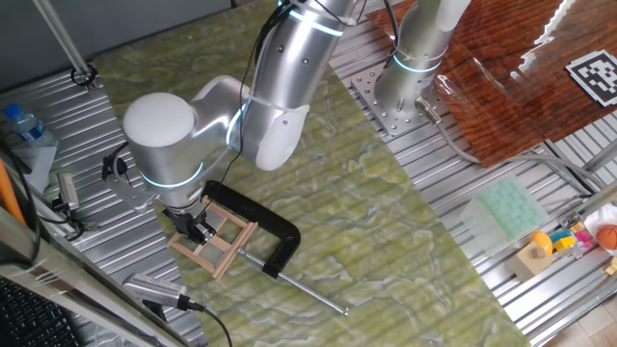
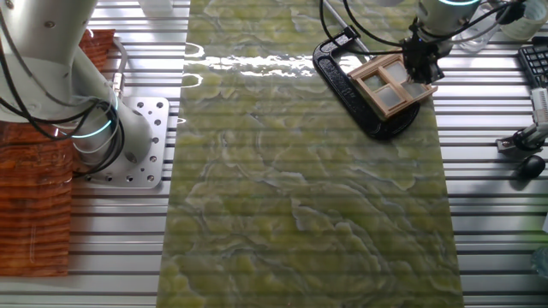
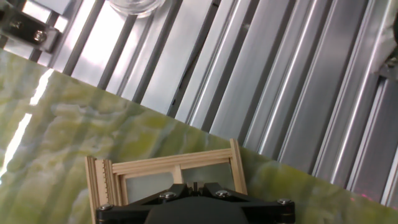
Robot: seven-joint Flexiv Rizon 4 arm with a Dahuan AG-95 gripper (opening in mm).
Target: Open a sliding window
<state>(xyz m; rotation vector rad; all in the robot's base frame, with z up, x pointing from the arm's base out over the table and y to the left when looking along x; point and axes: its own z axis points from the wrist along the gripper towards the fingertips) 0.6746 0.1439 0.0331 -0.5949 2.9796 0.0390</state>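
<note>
The sliding window (image 1: 220, 249) is a small light-wood frame with greyish panes, lying flat on the green mat inside the black C-clamp (image 1: 275, 228). It also shows in the other fixed view (image 2: 387, 87) and in the hand view (image 3: 168, 163). My gripper (image 1: 200, 229) points down onto the window's near-left part. In the other fixed view the gripper (image 2: 419, 70) stands over the window's right edge. In the hand view the gripper (image 3: 194, 185) shows its jaws drawn together over a pane. What the fingertips touch is hidden.
The clamp's steel screw rod (image 1: 310, 291) runs toward the mat's front. A water bottle (image 1: 23, 122) and cables lie left. A glass (image 3: 134, 5) stands on the ribbed metal table beyond the window. Toys (image 1: 554, 246) and a wooden board (image 1: 521, 87) are at right.
</note>
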